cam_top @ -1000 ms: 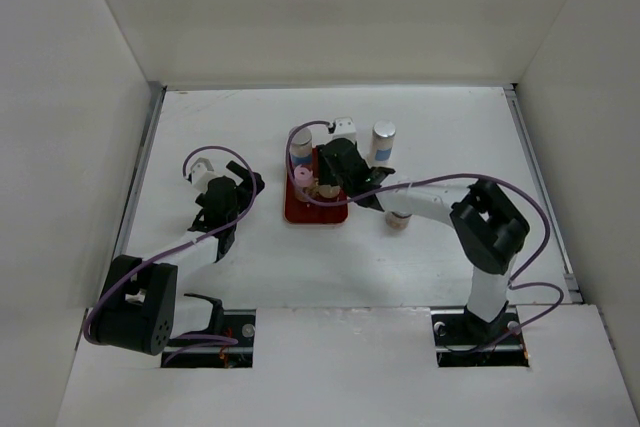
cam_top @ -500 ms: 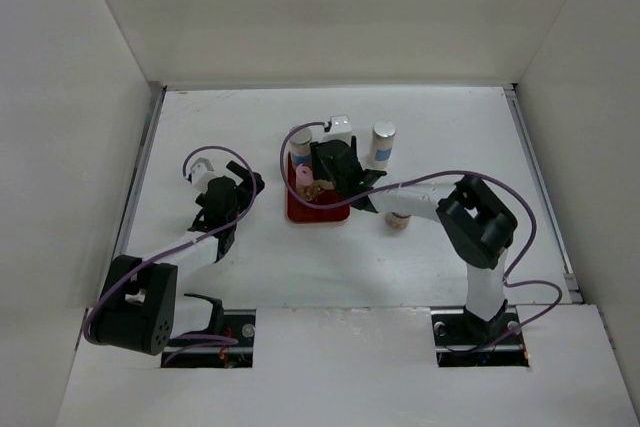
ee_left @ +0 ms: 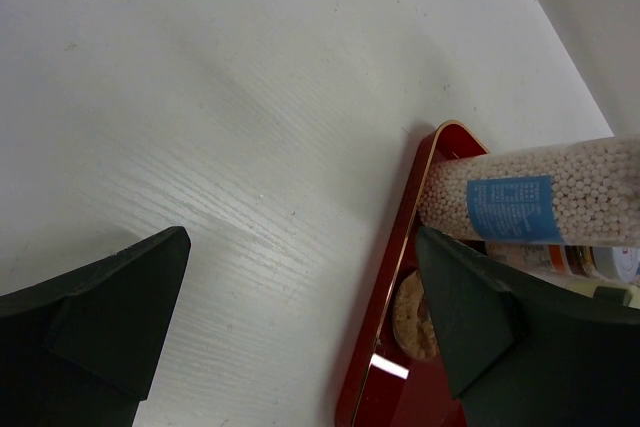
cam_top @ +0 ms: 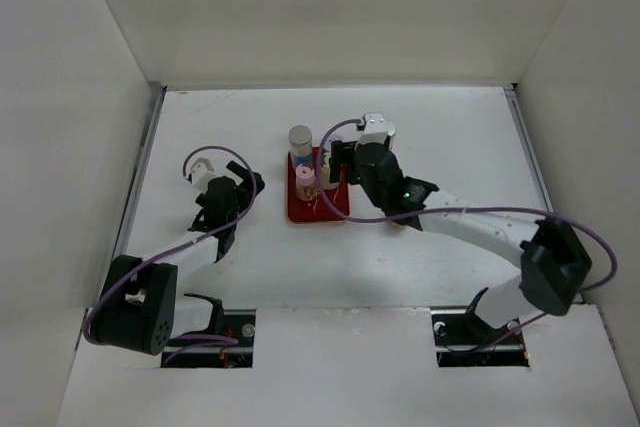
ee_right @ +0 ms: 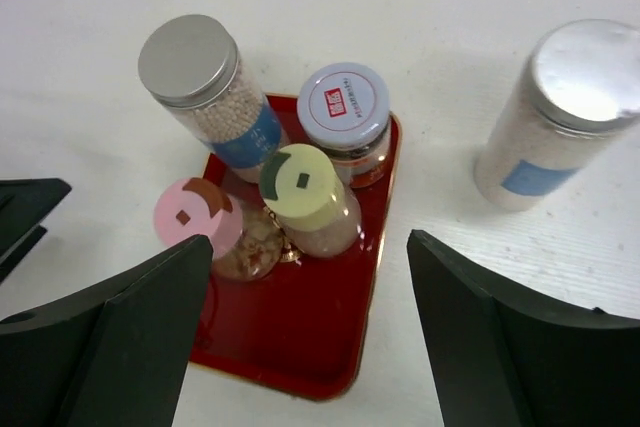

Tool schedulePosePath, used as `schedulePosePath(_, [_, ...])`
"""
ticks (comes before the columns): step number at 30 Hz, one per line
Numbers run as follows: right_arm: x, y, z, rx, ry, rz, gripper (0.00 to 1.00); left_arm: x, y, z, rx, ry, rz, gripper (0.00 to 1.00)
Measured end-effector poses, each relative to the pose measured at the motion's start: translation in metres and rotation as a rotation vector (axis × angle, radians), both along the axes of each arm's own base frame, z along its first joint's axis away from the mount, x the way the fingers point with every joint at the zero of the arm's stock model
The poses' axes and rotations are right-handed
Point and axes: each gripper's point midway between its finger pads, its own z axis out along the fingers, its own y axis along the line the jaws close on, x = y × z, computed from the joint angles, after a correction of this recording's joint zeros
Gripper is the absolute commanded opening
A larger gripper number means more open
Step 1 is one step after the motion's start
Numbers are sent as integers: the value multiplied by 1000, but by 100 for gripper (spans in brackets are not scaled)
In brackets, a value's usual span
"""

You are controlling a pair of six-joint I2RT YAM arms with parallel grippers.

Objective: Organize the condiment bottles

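Four condiment bottles are stood upright, crowded on the red tray, a fifth jar upright beside it. The left gripper and right gripper are held apart, empty.

— What lies on the white wood-grain tabletop?
— A flat red rectangular tray with rounded corners, near the middle. Plain white panels wall in three sides.

The flat rectangular plastic tray is red, and the wood-grained worktop is white. The caps are different colours:
- silver on the blue-labelled bead jar
- white with red print on the squat jar
- pale yellow on the clear shaker
- pink on the small shaker
- silver on the second blue-labelled jar
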Motion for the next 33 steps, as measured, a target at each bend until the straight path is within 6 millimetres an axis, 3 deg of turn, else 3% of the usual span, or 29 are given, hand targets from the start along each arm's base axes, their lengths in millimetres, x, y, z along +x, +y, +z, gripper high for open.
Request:
schedulePosePath(3, [-19, -25, 12, 26, -5, -25, 91, 0, 0, 0, -1, 0, -1, 100])
schedulePosePath(5, [-27, -47, 3, 10, 20, -67, 94, 0, 0, 0, -1, 0, -2, 100])
schedulePosePath(10, [-42, -113, -54, -109, 173, -221, 99, 0, -1, -2, -3, 6, -7, 100])
schedulePosePath(13, [-58, -138, -82, -181, 265, -273, 99, -1, -3, -5, -5, 15, -12, 100])
schedulePosePath(18, [-65, -149, -96, -191, 322, -299, 92, -1, -4, -8, -12, 24, -19, 100])
schedulePosePath(23, [-62, -146, -105, -172, 347, -296, 55, -1, -5, -7, -15, 20, -21, 100])
schedulePosePath(25, [-60, -144, -104, -163, 341, -293, 47, -1, -5, -7, -15, 19, -22, 100])
schedulePosePath(30, [-62, -144, -100, -169, 333, -282, 46, 0, -5, -7, -16, 19, -22, 100])
schedulePosePath(33, [-68, -133, -83, -166, 302, -234, 46, -1, -5, -7, -15, 21, -22, 100])
